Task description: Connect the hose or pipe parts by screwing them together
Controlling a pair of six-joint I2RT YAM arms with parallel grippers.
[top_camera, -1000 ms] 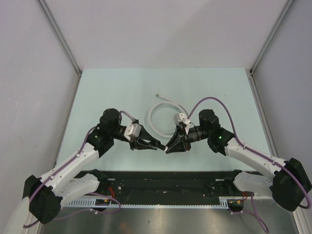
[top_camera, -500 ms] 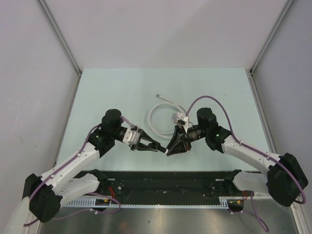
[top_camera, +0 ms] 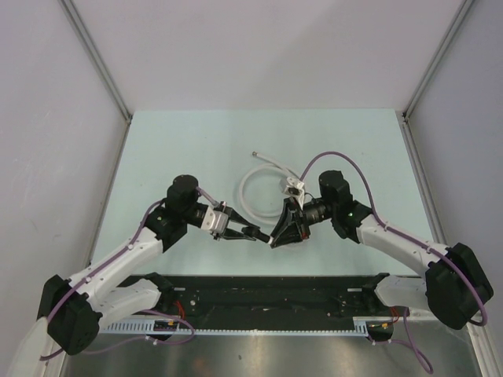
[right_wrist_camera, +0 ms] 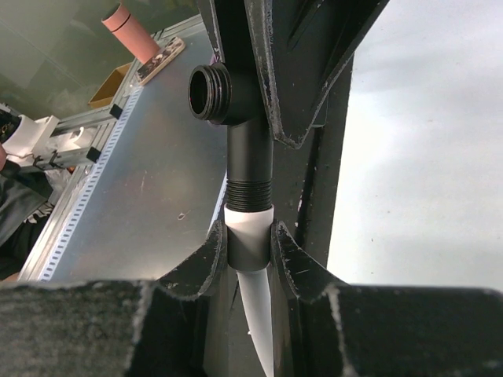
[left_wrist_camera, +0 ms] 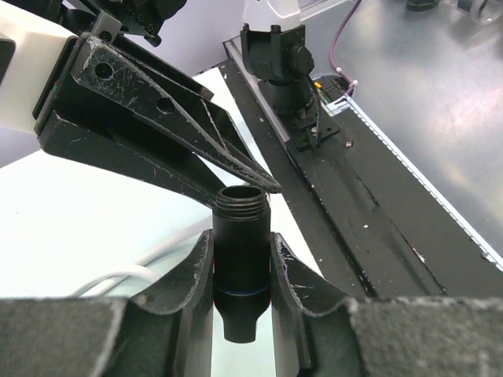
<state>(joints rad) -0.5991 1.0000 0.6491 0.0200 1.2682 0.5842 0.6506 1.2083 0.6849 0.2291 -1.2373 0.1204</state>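
A thin white hose (top_camera: 245, 182) lies in a loop on the pale table (top_camera: 181, 149), its free end fitting (top_camera: 254, 154) pointing to the back. Both grippers meet tip to tip in front of the loop. My left gripper (top_camera: 262, 234) (left_wrist_camera: 242, 263) is shut on a black threaded pipe fitting (left_wrist_camera: 240, 236), whose open threaded mouth points off to the side. My right gripper (top_camera: 275, 239) (right_wrist_camera: 250, 247) is shut on the white collar (right_wrist_camera: 250, 228) of the hose's other end. A black threaded stem (right_wrist_camera: 250, 169) runs straight out of that collar, with bare threads showing just above it.
A black rail (top_camera: 267, 290) runs along the near edge between the arm bases. Purple cables (top_camera: 346, 165) arch over both wrists. Grey walls close in the table at left, right and back. A pink cylinder (right_wrist_camera: 130, 27) stands beyond the table edge.
Both gripper tips have shifted slightly right and towards the back while still meeting. The right wrist has drawn in towards the hose loop. Neither grip has changed.
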